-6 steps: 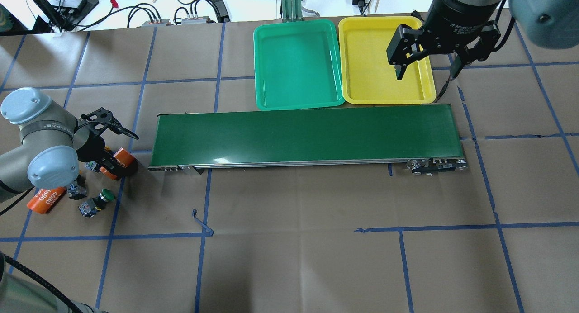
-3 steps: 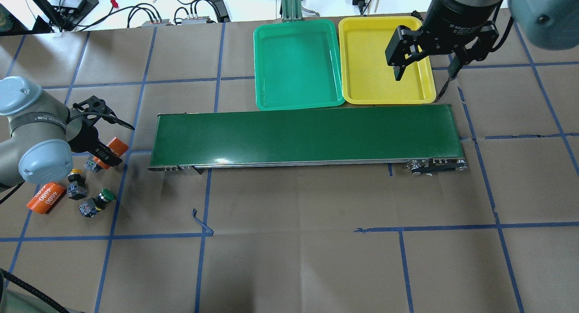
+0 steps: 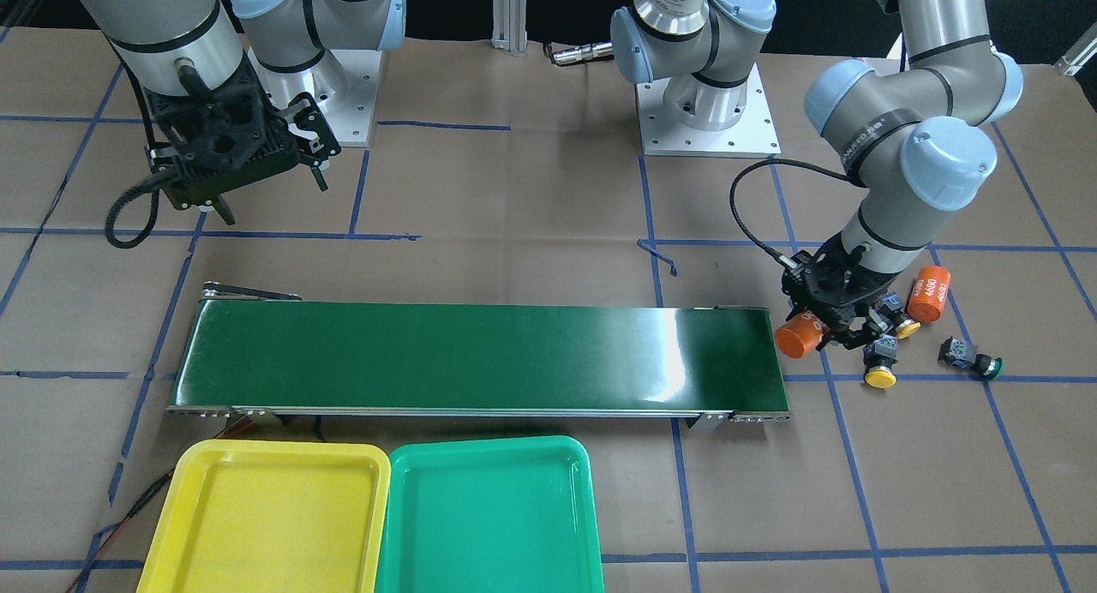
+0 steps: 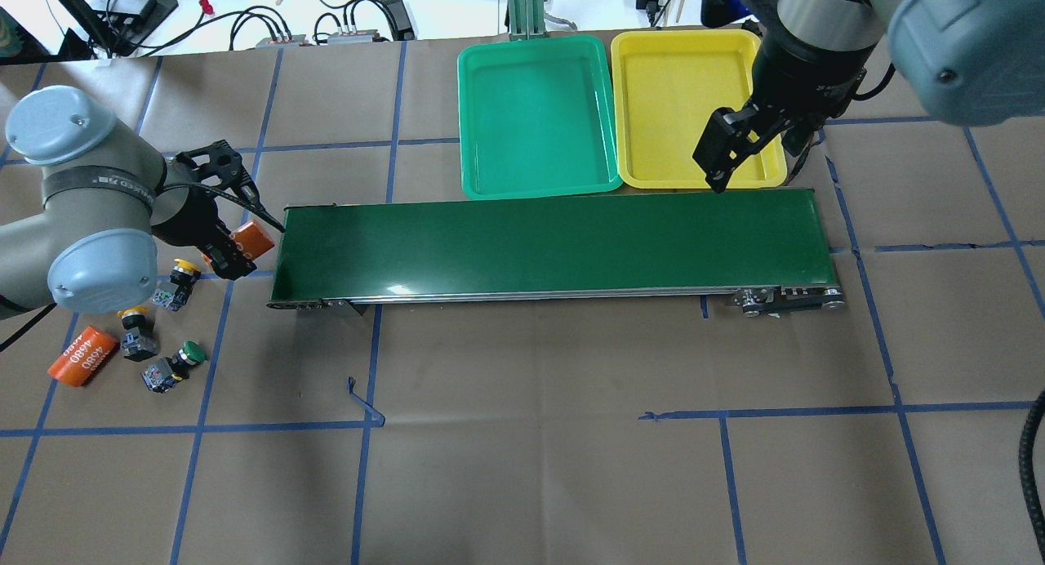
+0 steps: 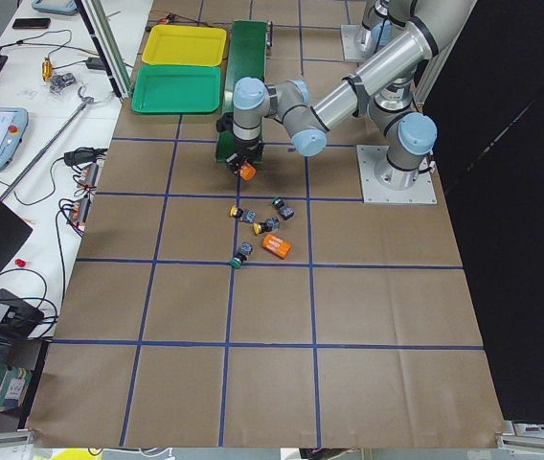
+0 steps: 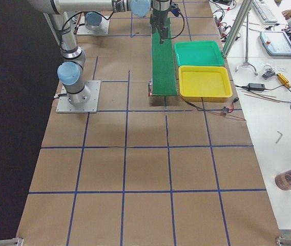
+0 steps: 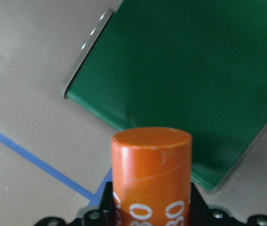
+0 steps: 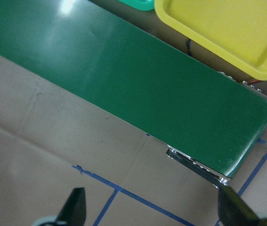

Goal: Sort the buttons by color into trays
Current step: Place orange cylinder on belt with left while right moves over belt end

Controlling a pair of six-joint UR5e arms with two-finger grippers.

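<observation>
Overhead exterior: left gripper (image 4: 234,251) clamps orange cylinder (image 4: 251,240); buttons (image 4: 180,273) just beside; right gripper (image 8: 154,209) spread.

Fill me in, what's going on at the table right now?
The left gripper is shut on an orange 4680 cylinder, not a button, and holds it at one end of the conveyor belt. The buttons lie on the table beside that end, along with a second orange cylinder. The right gripper hangs open near the belt's other end, by the yellow tray. That and the green tray are empty; nothing is sorted yet.
</observation>
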